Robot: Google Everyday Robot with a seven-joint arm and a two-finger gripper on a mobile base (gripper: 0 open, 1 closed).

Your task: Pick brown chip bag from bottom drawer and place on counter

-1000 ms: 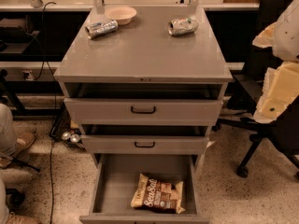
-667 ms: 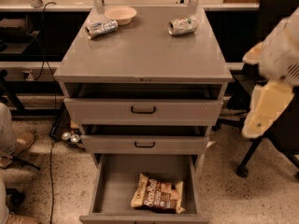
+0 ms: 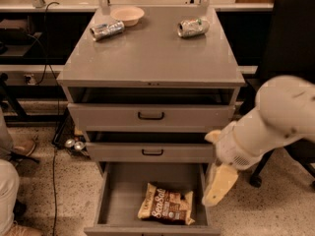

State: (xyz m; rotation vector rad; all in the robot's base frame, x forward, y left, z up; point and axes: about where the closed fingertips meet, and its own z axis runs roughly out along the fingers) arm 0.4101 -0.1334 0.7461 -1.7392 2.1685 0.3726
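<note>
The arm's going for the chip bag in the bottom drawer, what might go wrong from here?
1. The gripper hangs at the right wall of the bottom drawer, beside the middle drawer; it may bump either going in.
2. The chip bag lies flat near the front wall, so a grasp might slip.
3. Cans and a bowl sit at the back of the counter; place it in front.

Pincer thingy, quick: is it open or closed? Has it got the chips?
Pincer: open. It is at the right side of the bottom drawer. The brown chip bag lies inside, not held.
</note>
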